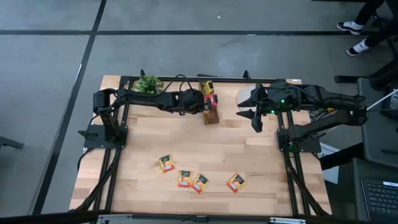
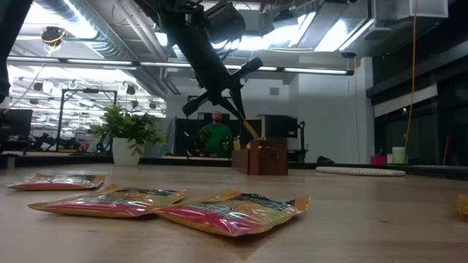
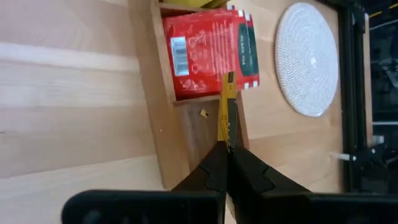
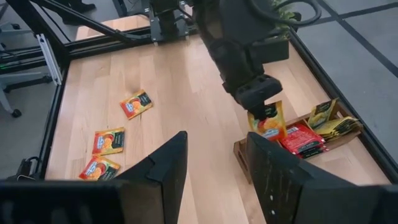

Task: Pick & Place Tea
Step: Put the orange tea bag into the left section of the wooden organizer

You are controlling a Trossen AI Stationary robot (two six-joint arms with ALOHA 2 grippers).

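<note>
My left gripper is shut on an orange tea sachet and hangs above the near compartment of a small wooden box by the table's far edge. Red sachets and yellow ones stand in the box's other compartments. Several more orange sachets lie flat on the near part of the table. My right gripper is open and waits to the right of the box, above the table, touching nothing. My left gripper pinches the orange sachet by its upper edge between the two fingers, coming from above and pointing down. The sachet hangs upright below the fingers, lifted clear; in the left wrist view it shows edge-on over the box's empty compartment.
A round pale woven mat lies right of the box near the far edge. A small potted plant stands at the far left. Black frame rails run along both table sides. Bare wood lies between the box and the loose sachets. A person stands behind.
</note>
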